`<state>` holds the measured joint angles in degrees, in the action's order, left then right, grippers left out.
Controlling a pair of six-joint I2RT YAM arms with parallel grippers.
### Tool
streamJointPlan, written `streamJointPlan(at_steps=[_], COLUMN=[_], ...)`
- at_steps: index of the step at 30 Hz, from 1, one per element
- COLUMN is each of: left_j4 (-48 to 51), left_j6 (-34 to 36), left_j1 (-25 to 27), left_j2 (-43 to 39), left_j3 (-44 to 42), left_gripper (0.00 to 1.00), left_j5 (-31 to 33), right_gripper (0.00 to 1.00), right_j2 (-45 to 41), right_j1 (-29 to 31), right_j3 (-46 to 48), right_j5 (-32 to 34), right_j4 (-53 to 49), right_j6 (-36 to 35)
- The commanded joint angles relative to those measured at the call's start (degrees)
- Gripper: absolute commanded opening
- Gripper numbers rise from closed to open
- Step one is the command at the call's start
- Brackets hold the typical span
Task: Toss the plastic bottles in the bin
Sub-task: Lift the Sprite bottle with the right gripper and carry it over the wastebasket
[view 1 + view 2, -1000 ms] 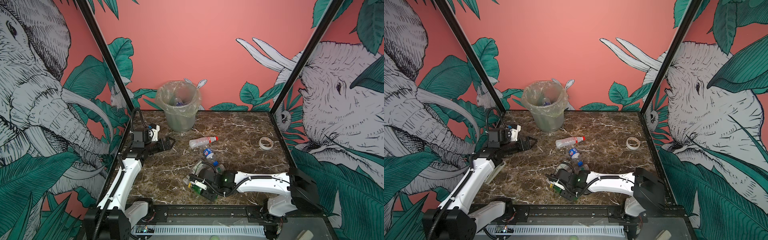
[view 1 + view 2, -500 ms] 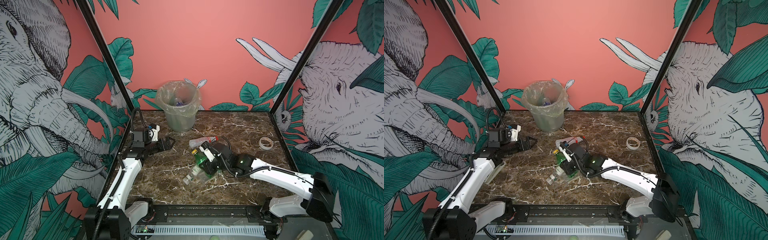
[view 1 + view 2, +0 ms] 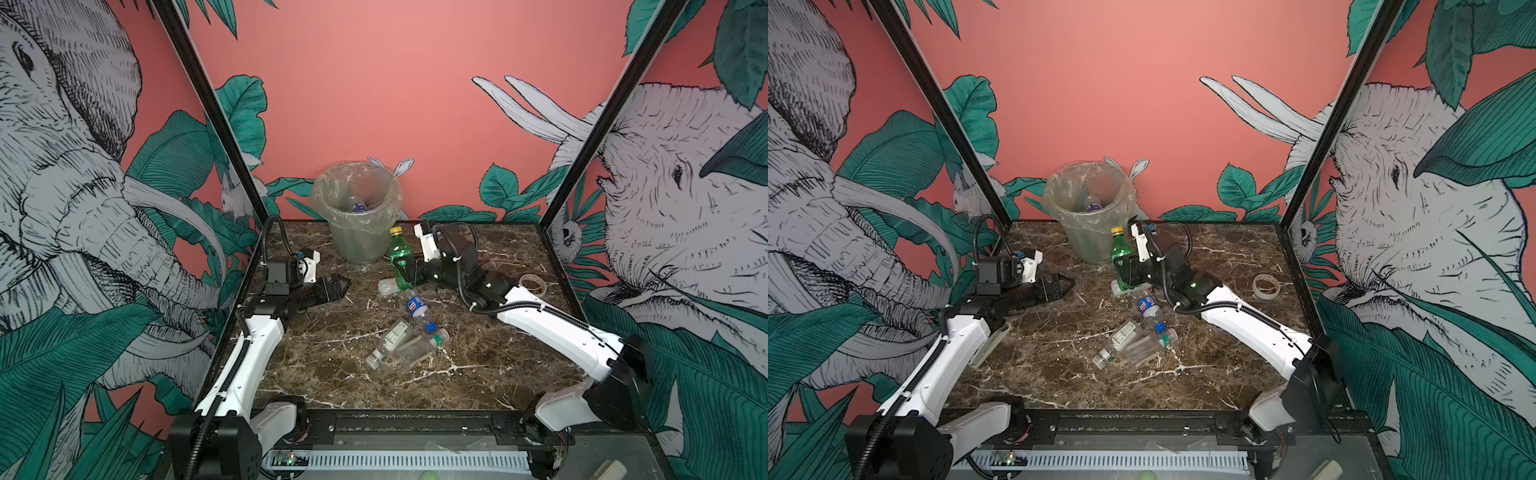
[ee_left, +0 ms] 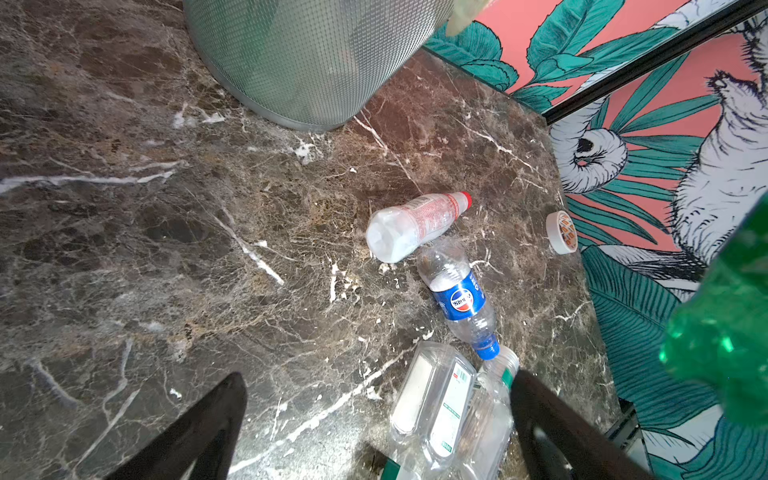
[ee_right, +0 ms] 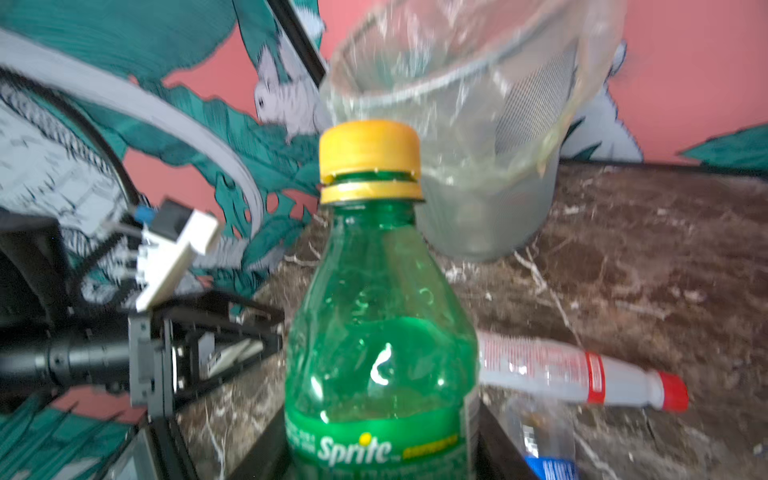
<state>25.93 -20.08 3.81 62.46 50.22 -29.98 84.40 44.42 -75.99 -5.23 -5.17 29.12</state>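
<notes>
My right gripper (image 3: 405, 270) (image 3: 1125, 270) (image 5: 380, 449) is shut on a green plastic bottle (image 3: 401, 251) (image 3: 1121, 251) (image 5: 378, 332) with a yellow cap, held upright just right of the bin (image 3: 357, 232) (image 3: 1088, 241) (image 5: 478, 124). One bottle (image 3: 358, 205) lies inside the bin. On the marble lie a blue-labelled bottle (image 3: 417, 307) (image 4: 461, 301), a white bottle with a red cap (image 4: 415, 224) (image 5: 582, 374) and two clear bottles (image 3: 390, 343) (image 3: 1148, 347) side by side. My left gripper (image 3: 336, 286) (image 3: 1061, 286) (image 4: 378, 376) hangs open and empty at the left.
A beige ring of tape (image 3: 533, 284) (image 3: 1266, 286) (image 4: 562, 231) lies near the right wall. The bin stands at the back against the pink wall. Black frame posts mark the back corners, and a black rail (image 3: 399, 419) runs along the front edge.
My right arm has carried the green bottle up from the front of the table toward the bin. The left arm has not moved.
</notes>
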Motion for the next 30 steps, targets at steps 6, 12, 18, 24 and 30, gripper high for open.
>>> streamJointPlan(at_steps=[6,12,18,24,30], left_j4=[2.0,2.1,1.4,1.2,-0.1], left_j6=[0.1,0.2,-0.7,-2.0,-3.6], left_j1=[0.1,0.1,0.1,0.1,0.1], left_j2=[-1.0,-0.4,0.0,-1.8,-4.3], left_j3=[0.4,0.6,0.4,1.4,2.0], left_gripper=[0.99,1.00,0.99,1.00,0.99], left_j5=[-0.6,-0.2,-0.2,0.6,2.0], right_gripper=[0.52,0.54,0.54,0.55,0.79], right_j2=[-6.7,-13.6,-10.5,1.1,29.3], right_j1=[-2.3,-2.3,-2.3,-2.3,-3.8], right_j3=[10.2,25.7,22.5,7.8,-38.9], right_j5=[3.8,1.5,-0.7,-6.3,-2.2], right_j4=[14.2,30.2,29.6,31.1,11.7], right_j6=[-0.2,2.2,2.4,1.2,-1.2])
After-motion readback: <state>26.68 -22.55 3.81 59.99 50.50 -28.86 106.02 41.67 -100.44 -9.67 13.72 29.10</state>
